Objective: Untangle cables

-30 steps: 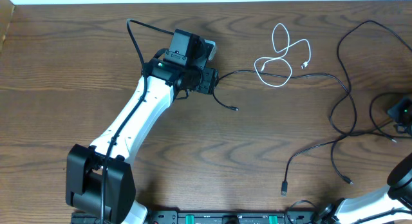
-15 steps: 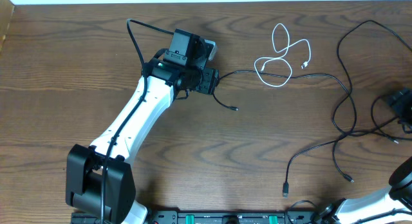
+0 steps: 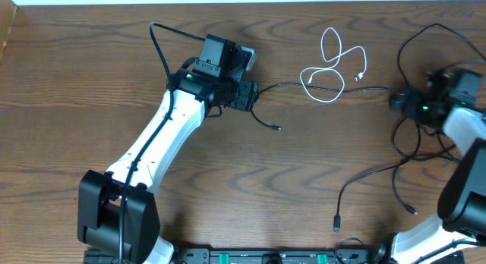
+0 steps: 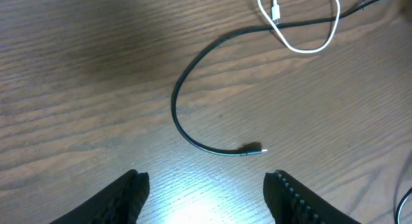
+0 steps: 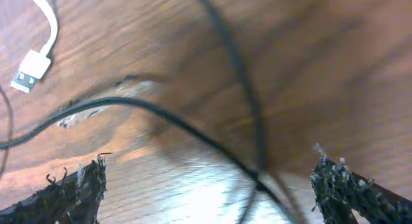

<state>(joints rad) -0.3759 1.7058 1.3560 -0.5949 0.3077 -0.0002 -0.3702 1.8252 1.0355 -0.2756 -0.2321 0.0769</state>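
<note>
A short white cable lies looped at the back of the table, and a black cable runs under it to a plug end. My left gripper hovers beside that end, open; in the left wrist view the black plug lies ahead of the empty gripper. Longer black cables tangle at the right. My right gripper hangs open over them. In the right wrist view blurred black cables cross between its fingers, and a white plug shows at upper left.
The wooden table carries more black cable ends near the front right. The left arm slants across the left half. A thick black robot wire loops behind the left wrist.
My right arm has swung in from the right edge, up and to the left over the black tangle, and its jaws have opened. The left arm and the cables have stayed still.
</note>
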